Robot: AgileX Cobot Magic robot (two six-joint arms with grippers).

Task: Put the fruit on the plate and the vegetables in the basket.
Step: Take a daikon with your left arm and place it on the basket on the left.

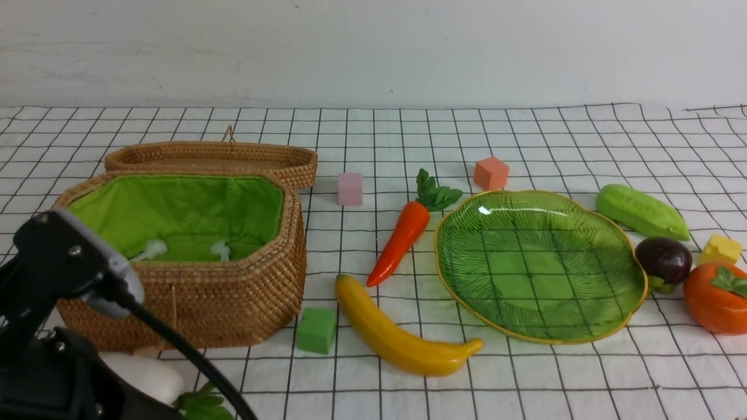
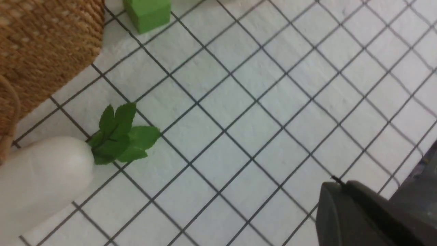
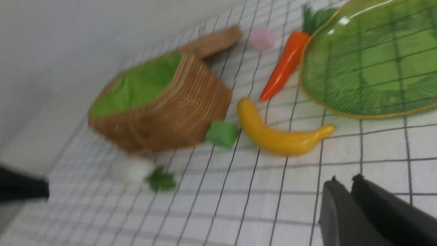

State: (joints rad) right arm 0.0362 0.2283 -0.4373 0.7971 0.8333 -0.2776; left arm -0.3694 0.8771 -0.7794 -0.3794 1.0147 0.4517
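The open wicker basket (image 1: 233,286) with green lining stands at the left. The white radish (image 1: 146,376) lies in front of it, partly hidden by my left arm (image 1: 58,262). The carrot (image 1: 402,236) and banana (image 1: 397,338) lie in the middle. The green leaf plate (image 1: 630,291) is at the right and holds nothing. The cucumber (image 1: 642,213), mangosteen (image 1: 663,260) and persimmon (image 1: 715,297) lie beside its right rim. My left gripper (image 2: 336,182) is shut and empty above the cloth, apart from the radish (image 2: 41,177). My right gripper (image 3: 343,179) is nearly shut and empty, near the banana (image 3: 276,136).
A green cube (image 1: 316,330) sits between basket and banana. A pink cube (image 1: 350,188) and an orange cube (image 1: 491,173) lie behind the carrot and plate. A yellow cube (image 1: 721,249) is by the persimmon. The basket lid (image 1: 216,157) lies open behind it. A checked cloth covers the table.
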